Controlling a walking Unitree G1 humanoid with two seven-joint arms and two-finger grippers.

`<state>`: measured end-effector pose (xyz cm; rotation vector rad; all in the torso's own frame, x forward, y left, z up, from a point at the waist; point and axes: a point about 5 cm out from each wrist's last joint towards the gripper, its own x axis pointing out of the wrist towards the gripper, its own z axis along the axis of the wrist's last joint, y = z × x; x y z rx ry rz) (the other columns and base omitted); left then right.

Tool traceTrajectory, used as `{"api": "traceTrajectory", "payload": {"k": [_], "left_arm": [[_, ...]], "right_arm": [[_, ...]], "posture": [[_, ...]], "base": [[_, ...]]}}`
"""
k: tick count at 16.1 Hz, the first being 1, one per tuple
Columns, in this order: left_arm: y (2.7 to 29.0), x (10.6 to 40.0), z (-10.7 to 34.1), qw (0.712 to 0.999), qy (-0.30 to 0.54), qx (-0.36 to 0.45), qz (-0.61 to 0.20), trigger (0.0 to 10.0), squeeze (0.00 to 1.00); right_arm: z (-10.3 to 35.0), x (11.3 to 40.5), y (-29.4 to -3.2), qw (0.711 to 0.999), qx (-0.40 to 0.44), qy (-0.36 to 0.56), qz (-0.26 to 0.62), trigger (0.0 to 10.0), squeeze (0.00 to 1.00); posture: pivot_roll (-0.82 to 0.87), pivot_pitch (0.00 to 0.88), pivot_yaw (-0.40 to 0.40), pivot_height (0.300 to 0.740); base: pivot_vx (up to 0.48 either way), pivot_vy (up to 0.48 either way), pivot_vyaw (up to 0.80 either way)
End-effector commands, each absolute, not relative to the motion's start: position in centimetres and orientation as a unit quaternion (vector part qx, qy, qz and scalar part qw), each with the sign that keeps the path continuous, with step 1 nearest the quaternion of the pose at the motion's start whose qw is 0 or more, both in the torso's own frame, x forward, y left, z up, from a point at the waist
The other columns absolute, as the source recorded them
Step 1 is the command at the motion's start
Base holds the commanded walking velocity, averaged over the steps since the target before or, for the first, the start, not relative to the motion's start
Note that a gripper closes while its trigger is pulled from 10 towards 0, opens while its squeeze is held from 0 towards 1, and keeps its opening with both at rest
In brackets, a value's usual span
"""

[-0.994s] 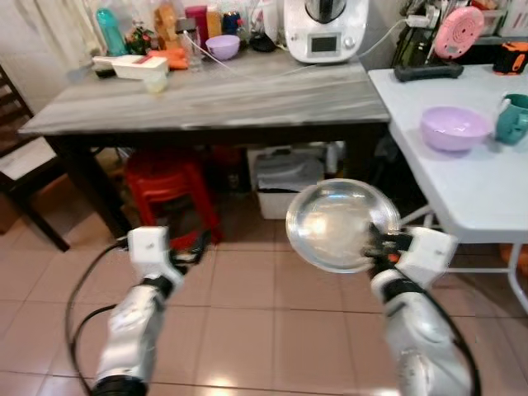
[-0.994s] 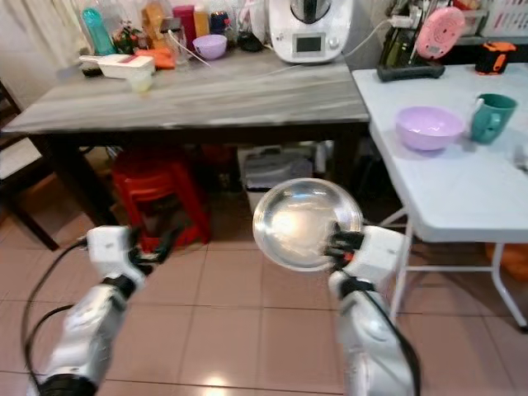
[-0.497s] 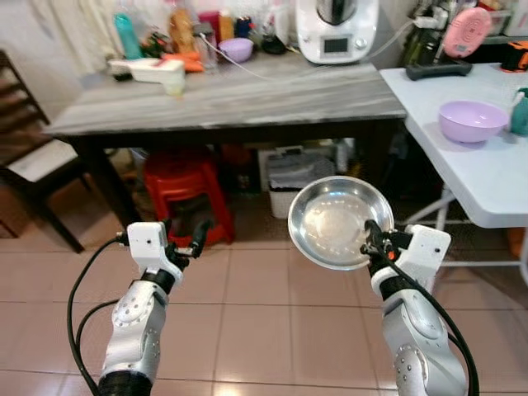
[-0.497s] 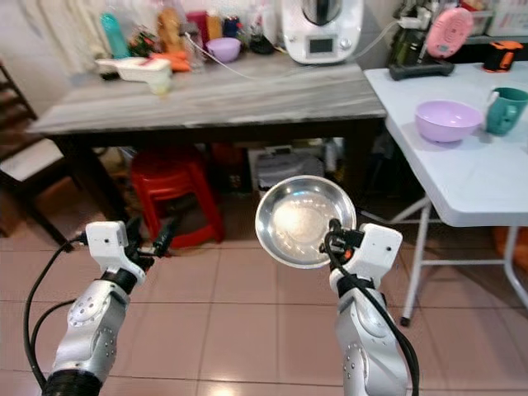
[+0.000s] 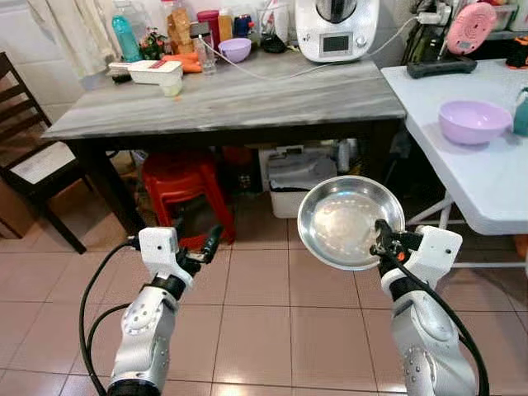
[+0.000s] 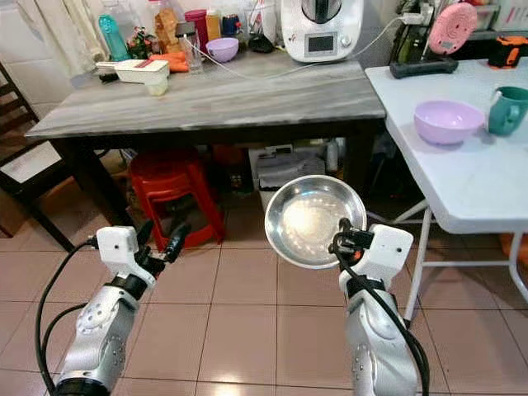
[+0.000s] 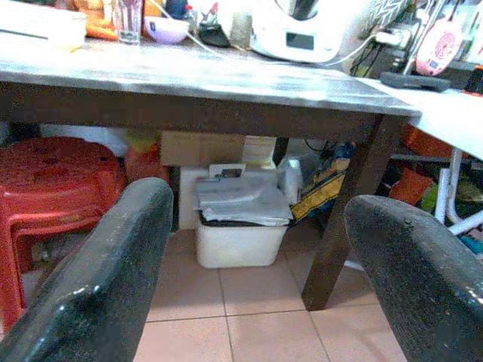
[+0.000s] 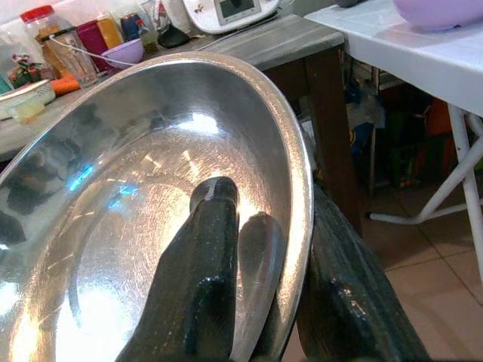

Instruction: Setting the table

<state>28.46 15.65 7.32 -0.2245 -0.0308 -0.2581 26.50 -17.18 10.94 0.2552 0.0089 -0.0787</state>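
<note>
I am standing on the tiled floor (image 5: pixel 264 313), facing the dark-legged grey table (image 5: pixel 239 99) across the upper part of the frame, with the white folding table (image 5: pixel 470 157) running down the right edge. The biggest risk I am judging is the approach: the grey table's front edge is sitting just below my grippers, so I am needing to stay high while moving in, or the plate rim may strike the tabletop edge or the table's right leg. The floor between me and the tables is giving open room, though the red stool (image 5: pixel 177 186) and the white bin (image 5: pixel 289 177) are crowding the space underneath. My right gripper (image 5: pixel 386 244) is pinching the rim of the steel plate (image 5: pixel 346 223) at centre right, one finger (image 8: pixel 204 279) inside the dish and one behind it, so the plate is hanging tilted from a single edge; I am judging that a jolt could make it swing or slip out. My left gripper (image 5: pixel 204 247), at lower left, is spread wide and holding nothing.
</note>
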Motion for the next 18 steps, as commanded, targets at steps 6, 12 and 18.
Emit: {"api": "traceTrajectory", "payload": {"k": [6, 12, 18], "left_arm": [[15.7, 28.2, 7.3, 0.984, -0.011, -0.116, -0.132, 10.0, 0.0], [15.7, 28.5, 7.5, 0.984, -0.013, -0.114, -0.136, 10.0, 0.0], [14.9, 28.5, 7.5, 0.982, -0.011, -0.117, -0.149, 10.0, 0.0]], "right_arm": [[11.1, 26.5, -16.6, 0.991, 0.131, -0.004, -0.027, 10.0, 0.0], [11.1, 26.8, -16.3, 0.991, 0.131, -0.003, -0.024, 10.0, 0.0], [11.1, 27.0, -16.3, 0.991, 0.129, -0.006, -0.023, 10.0, 0.0]], "posture": [[-0.09, 0.0, 0.111, 0.74], [-0.08, 0.0, 0.109, 0.74], [-0.09, 0.0, 0.112, 0.74]], "base": [[0.397, 0.0, 0.45], [0.339, 0.0, 0.22], [0.341, 0.0, 0.0]]}}
